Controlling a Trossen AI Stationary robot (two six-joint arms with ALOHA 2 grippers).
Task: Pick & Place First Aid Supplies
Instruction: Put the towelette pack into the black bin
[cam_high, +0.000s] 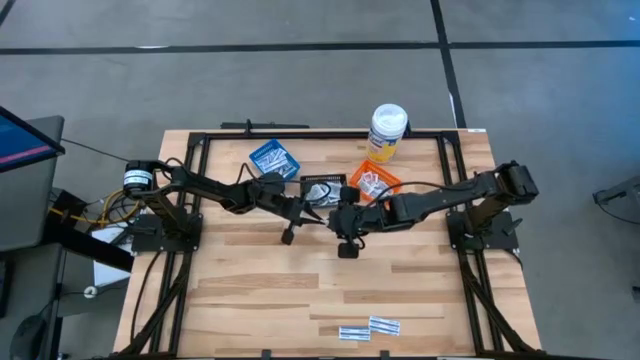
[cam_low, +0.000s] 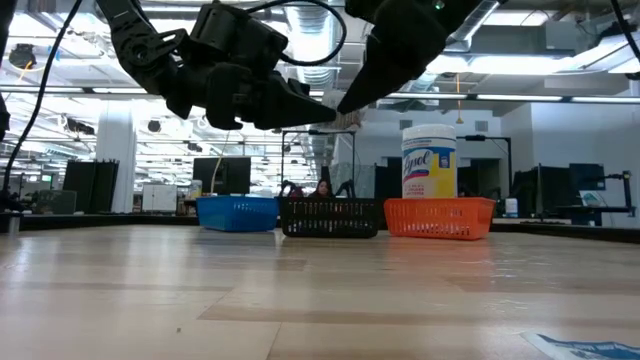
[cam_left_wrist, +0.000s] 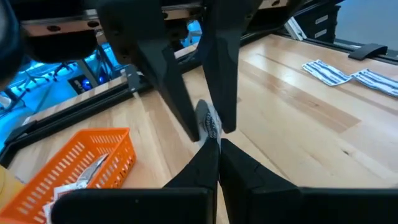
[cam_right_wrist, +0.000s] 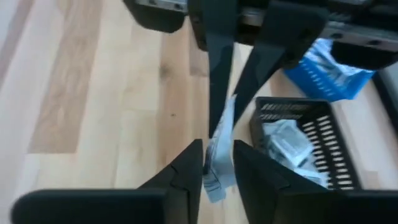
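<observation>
A narrow white bandage strip with blue-grey print is held in the air above the middle of the table. My left gripper, reaching in from the table's left, is shut on it. My right gripper comes from the table's right, slanting down. Its two fingers stand apart, one on each side of the strip's free end. More strips lie flat on the table by the near edge. My left gripper pinches one end of the strip between its two fingers, coming nearly level from the table's left. The strip reaches out past the fingertips and is lifted clear of the table. My right gripper's fingers flank the strip's free end; I cannot tell whether they touch it.
Three small baskets stand in a row at the far side: blue, black holding white packets, and orange with packets. A tall white bottle with a yellow label stands behind the orange one. Bare wood lies toward the near edge.
</observation>
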